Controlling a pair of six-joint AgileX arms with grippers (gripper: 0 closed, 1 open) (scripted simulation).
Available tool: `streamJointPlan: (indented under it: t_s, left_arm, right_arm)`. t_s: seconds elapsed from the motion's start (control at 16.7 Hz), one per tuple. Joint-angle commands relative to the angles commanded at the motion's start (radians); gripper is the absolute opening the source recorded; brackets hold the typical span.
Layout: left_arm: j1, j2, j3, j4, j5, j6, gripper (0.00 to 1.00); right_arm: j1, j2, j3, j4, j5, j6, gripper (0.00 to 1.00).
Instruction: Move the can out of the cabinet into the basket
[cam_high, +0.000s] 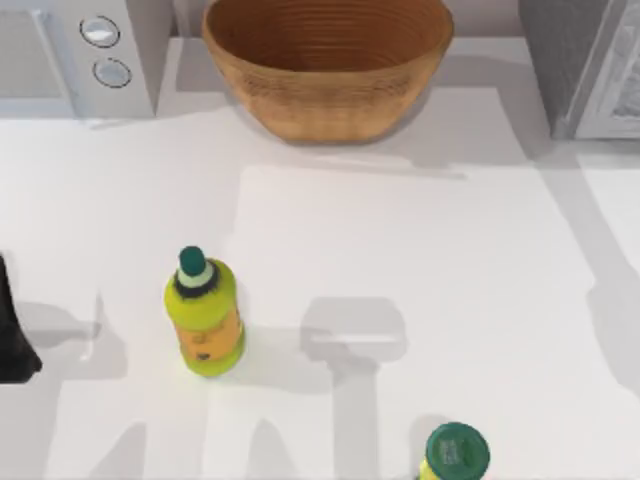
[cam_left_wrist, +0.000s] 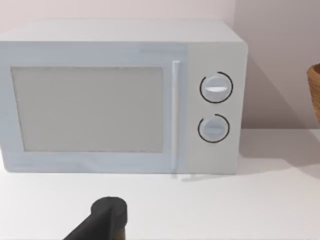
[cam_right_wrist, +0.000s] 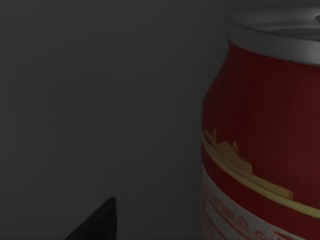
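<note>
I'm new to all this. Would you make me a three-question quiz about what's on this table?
1. True or false: the basket holds the can.
2. How many round knobs does the white appliance have?
3. The full green-capped bottle stands: A) inside the basket, B) on the table, left of middle, C) against the cabinet.

Key: 1 false, the can sits in a dark enclosure, seen close in the right wrist view; 2 two; 3 B.

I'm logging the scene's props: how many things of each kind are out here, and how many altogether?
Yellow-green bottles: 2
Red can: 1
Wicker basket: 1
White microwave: 1
Grey cabinet: 1
Dark-capped brown bottle: 1
Total: 7
</note>
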Motion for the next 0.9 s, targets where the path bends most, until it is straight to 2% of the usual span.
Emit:
streamJointPlan:
  t_s: [0.72,0.9]
  left_arm:
    - [0.0,0.0,0.0,0.0,0.0,0.0,1.0]
    - [0.0,0.0,0.0,0.0,0.0,0.0,1.0]
  right_arm:
    - [0.0,0.0,0.0,0.0,0.0,0.0,0.02]
    - [0.0,0.0,0.0,0.0,0.0,0.0,0.0]
